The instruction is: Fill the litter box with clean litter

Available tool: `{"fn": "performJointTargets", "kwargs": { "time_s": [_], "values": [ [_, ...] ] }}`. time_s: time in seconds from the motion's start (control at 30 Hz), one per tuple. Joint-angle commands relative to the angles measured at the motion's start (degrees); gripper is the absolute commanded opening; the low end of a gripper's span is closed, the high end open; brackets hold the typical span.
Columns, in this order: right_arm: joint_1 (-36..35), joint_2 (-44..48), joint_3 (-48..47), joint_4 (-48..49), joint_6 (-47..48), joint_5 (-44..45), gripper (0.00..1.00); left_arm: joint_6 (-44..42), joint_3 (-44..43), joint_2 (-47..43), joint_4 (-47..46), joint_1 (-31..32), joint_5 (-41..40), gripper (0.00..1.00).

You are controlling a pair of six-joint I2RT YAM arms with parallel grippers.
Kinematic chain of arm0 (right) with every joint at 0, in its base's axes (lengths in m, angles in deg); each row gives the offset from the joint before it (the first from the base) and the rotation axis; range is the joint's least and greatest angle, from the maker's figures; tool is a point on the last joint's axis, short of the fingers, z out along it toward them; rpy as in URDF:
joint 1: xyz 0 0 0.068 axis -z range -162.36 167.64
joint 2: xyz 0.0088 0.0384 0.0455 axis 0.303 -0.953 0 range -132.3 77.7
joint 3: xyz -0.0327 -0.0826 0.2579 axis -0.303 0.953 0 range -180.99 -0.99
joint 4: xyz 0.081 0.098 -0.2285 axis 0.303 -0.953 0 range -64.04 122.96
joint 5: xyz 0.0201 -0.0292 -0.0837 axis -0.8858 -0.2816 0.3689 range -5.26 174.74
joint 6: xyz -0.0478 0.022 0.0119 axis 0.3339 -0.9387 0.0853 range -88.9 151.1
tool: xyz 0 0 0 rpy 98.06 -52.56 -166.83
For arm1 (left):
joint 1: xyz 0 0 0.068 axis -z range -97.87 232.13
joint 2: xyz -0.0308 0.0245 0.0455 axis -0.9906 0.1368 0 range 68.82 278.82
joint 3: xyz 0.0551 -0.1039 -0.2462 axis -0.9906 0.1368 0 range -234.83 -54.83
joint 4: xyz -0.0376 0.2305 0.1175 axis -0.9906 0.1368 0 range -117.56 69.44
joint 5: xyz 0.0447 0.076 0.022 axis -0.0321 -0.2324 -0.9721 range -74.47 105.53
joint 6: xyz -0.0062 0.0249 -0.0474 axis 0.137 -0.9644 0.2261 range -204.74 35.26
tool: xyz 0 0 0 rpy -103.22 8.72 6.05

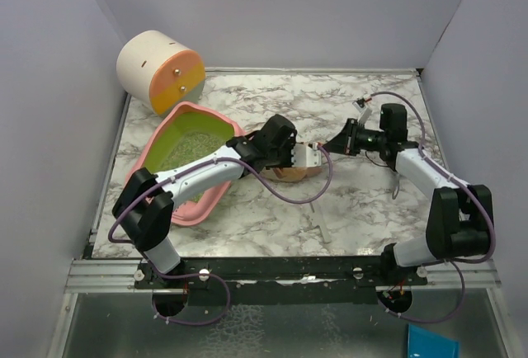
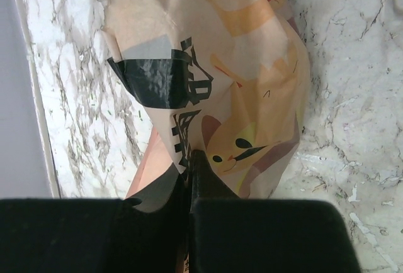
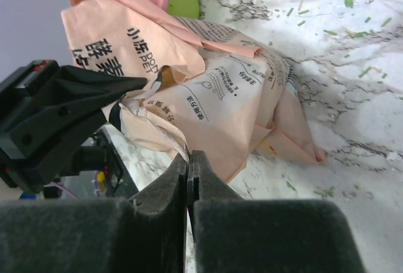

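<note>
Pinching the tan paper bag (image 2: 245,65) in my closed left gripper (image 2: 191,160); my right gripper (image 3: 188,158) is closed too, tips at the bag's edge. The pink litter box (image 1: 200,209) sits left on the tabletop (image 1: 371,201), clean litter (image 1: 194,148) inside

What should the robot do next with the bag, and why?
Probably lift the paper bag a little off the table. The left gripper is shut on it, the right gripper is shut at its torn edge, and it lies beside the litter box, which already holds some clean litter. Raised, its mouth could tip over the box.
</note>
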Motion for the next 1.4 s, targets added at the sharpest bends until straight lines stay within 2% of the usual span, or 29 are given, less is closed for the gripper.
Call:
{"fn": "performJointTargets", "kwargs": {
  "time_s": [0.0, 0.13, 0.3, 0.37, 0.4, 0.47, 0.53, 0.63, 0.7, 0.73, 0.77, 0.8, 0.83, 0.87, 0.93, 1.07, 1.13, 1.27, 1.37],
  "values": [
    [0.71, -3.89, 1.98, 9.64, -7.42, -4.35, 0.01, -0.83, 0.70, -4.89, -3.25, -0.17, 0.30, 0.00],
    [3.39, -3.34, 3.54, 7.08, -3.89, -1.73, 0.01, -1.85, 1.52, -6.26, -3.57, -0.20, 0.18, 0.00],
    [3.74, 0.48, 1.25, -3.80, 4.66, 11.03, 0.01, -2.04, 0.59, -5.96, -3.50, -0.17, 0.24, 0.00],
    [4.71, 2.49, 1.59, -5.43, 5.52, 12.91, 0.01, -2.14, 0.19, -5.97, -3.54, -0.17, 0.13, 0.00],
    [6.23, 3.23, 2.34, -4.57, 5.32, 10.64, 0.01, -2.40, 0.25, -6.11, -3.68, -0.19, 0.01, 0.00],
    [9.98, 3.43, 4.08, -2.36, 3.94, 0.25, 0.01, -2.74, 0.14, -6.37, -3.85, -0.16, -0.41, 0.00],
    [10.59, 3.83, 5.94, 1.35, 1.79, -6.28, 0.01, -2.87, 0.13, -6.64, -4.41, -0.25, -0.47, 0.00],
    [10.60, 3.86, 10.98, 18.37, -10.26, -20.38, 0.01, -2.95, -0.22, -6.59, -4.75, -0.20, -0.48, 0.00],
    [10.60, 4.52, 13.99, 29.26, -18.76, -23.89, 0.01, -2.92, -0.24, -6.61, -5.08, -0.19, -0.58, 0.00],
    [10.60, 5.44, 13.59, 27.22, -16.99, -23.52, 0.01, -2.87, -0.10, -6.75, -5.32, -0.35, -0.30, 0.00],
    [10.49, 6.90, 11.02, 18.17, -10.82, -20.98, 0.03, -2.85, -0.06, -6.90, -5.48, -0.48, 0.16, 0.00],
    [9.82, 8.55, 8.18, 8.68, -3.35, -15.77, 0.14, -2.71, -0.17, -6.88, -5.55, -0.49, 0.41, 0.00],
    [8.90, 10.38, 6.14, 2.95, 2.35, -10.42, 0.29, -2.48, -0.40, -6.86, -5.61, -0.54, 0.74, 0.00],
    [7.67, 12.73, 5.31, 0.07, 6.02, -5.44, 0.39, -1.95, -0.97, -6.71, -5.35, -0.60, 1.08, 0.00],
    [5.02, 18.27, 7.76, 2.18, 9.85, 1.94, 0.49, -0.60, -2.34, -6.38, -4.81, -0.68, 2.65, 0.00],
    [0.64, 30.58, 17.37, 16.87, 11.41, 5.25, 0.55, 2.26, -4.66, -5.91, -3.33, -1.69, 6.32, 0.00],
    [-0.60, 33.79, 18.55, 19.36, 13.67, 6.39, 0.57, 3.62, -4.70, -5.97, -2.88, -2.19, 7.96, 0.00],
    [-2.51, 29.84, 16.03, 17.24, 17.35, 5.53, 0.56, 6.06, -6.82, -5.75, -2.71, -3.03, 11.26, 0.00],
    [-6.22, 26.43, 13.62, 15.24, 22.31, 9.18, 0.56, 6.26, -6.82, -5.44, -2.51, -3.11, 11.55, 0.00]
  ]
}}
